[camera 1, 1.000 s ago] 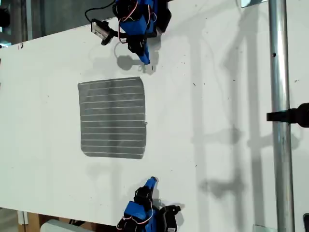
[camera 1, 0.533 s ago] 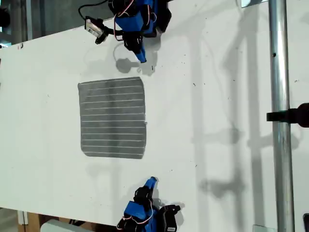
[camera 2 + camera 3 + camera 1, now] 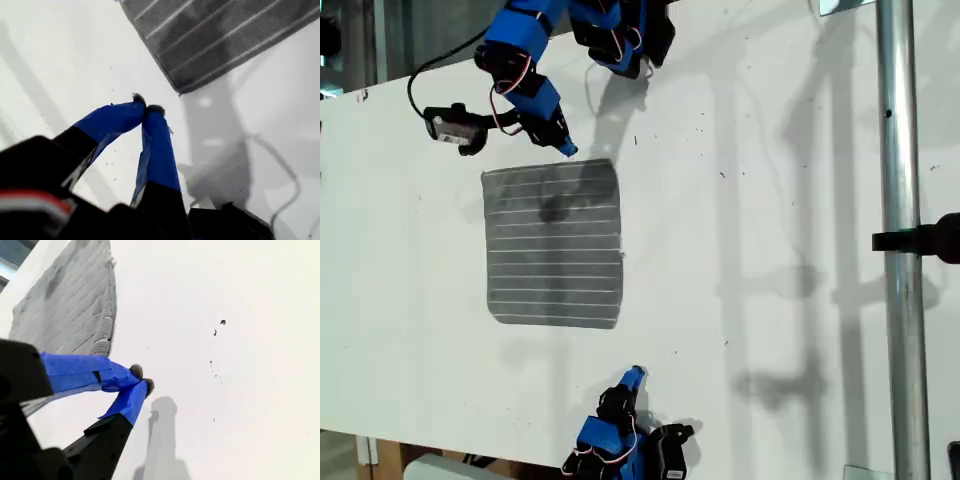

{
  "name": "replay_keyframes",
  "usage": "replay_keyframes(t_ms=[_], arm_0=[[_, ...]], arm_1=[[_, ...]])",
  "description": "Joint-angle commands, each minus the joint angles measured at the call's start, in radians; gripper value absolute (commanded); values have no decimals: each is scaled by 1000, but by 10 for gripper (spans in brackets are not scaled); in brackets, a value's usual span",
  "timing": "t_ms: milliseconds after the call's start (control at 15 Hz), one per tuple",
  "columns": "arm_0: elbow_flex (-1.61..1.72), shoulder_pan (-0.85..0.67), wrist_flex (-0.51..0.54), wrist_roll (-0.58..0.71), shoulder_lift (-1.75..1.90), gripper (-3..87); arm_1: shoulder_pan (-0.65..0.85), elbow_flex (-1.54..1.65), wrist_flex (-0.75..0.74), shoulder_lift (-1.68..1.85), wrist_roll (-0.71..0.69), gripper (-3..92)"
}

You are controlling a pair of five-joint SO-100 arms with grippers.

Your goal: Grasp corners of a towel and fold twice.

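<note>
Jaws pressed together, empty, on my first gripper (image 3: 146,110) & my second gripper (image 3: 141,379). Towel (image 3: 555,244) lies flat on tabletop (image 3: 770,200), stripes running across exterior view; first gripper near one corner (image 3: 181,90).

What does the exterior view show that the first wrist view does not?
Only the exterior view: the whole towel lying flat, my second claw and a metal pole. Only the first wrist view: the tips of my first claw meeting, with nothing between them. Both: the towel's corner, my first claw close to it, and the white table.
</note>
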Motion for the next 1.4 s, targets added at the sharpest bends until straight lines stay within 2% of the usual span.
replay_keyframes(t_ms=[0,67,133,200,333,600,1133,1333], arm_0=[[6,-5,2,-12,2,-25],[6,-5,2,-12,2,-25],[6,-5,2,-14,2,-25],[6,-5,2,-14,2,-25],[6,-9,2,-8,2,-25],[6,-2,2,-11,2,-25],[6,-5,2,-8,2,-25],[6,-9,2,-6,2,-25]], arm_1=[[-5,-241,32,-167,-129,-3],[-3,-264,41,-201,-179,51],[11,-261,48,-225,-201,170],[37,-229,35,-245,-233,236],[97,-115,-55,-265,-313,304],[178,3,-198,-336,-400,309],[133,124,-443,-647,-423,283],[124,91,-443,-719,-428,230]])
